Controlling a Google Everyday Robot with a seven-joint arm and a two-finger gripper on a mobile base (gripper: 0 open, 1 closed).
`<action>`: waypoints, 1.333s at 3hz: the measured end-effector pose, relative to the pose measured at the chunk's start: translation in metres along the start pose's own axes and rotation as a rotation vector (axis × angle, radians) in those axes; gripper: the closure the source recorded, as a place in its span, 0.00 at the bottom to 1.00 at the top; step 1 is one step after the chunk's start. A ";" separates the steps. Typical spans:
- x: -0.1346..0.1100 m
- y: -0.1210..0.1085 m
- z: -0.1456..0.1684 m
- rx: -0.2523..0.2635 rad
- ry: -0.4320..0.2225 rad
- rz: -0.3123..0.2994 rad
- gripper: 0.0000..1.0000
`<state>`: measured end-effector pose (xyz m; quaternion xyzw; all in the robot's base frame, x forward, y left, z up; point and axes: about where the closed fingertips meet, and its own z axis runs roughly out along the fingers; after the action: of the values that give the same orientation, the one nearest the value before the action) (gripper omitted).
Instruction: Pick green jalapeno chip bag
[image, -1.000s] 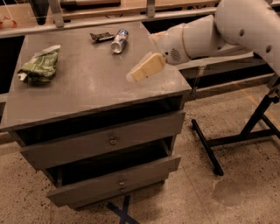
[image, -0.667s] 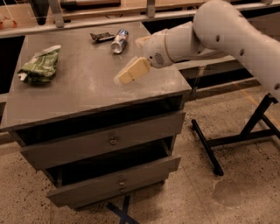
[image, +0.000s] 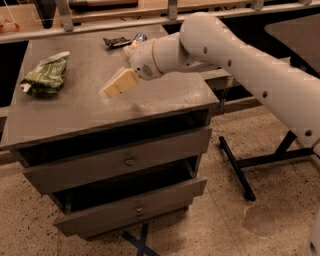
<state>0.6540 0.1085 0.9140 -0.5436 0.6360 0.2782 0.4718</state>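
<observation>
Cream-coloured, wedge-shaped gripper (image: 119, 84) at the end of a thick white robot arm (image: 240, 65), low over the middle of the flat grey metal cabinet top (image: 165, 100). Tip slanted down and toward the left of the view. Fingers spread apart. Arm reaching in from the right, bent at a rounded elbow above the right rear part of the top.

Small, wrinkly, glossy dark-green jalapeno chip bag (image: 46, 76), pale whitish along its upper edge, lying on the left part of the same top. Well apart from the gripper, on the side toward which the tip points. Not touched.

Near the back edge of the top, just behind the wrist: a flat dark wrapper (image: 116, 42). Just beside it on the right, a small white-and-blue can (image: 140, 37), partly hidden by the wrist.

Under the top, a dark open gap, then a grey upper drawer (image: 100, 167) with a small round knob. Below that, a grey lower drawer (image: 130, 210), standing further forward than the upper one.

Speckled beige floor (image: 280, 200) all around. On it, to the right of the cabinet, black metal stand legs (image: 237, 167); below the lower drawer front, crossed strips of dark blue tape (image: 142, 240). Behind the cabinet, a light wooden rail (image: 90, 26) running across the view.
</observation>
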 end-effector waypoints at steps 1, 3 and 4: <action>-0.010 0.001 0.034 -0.006 -0.032 -0.015 0.00; -0.019 0.013 0.095 -0.010 -0.026 -0.027 0.00; -0.019 0.016 0.122 -0.013 -0.009 -0.028 0.00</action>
<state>0.6746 0.2268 0.8796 -0.5543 0.6243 0.2782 0.4750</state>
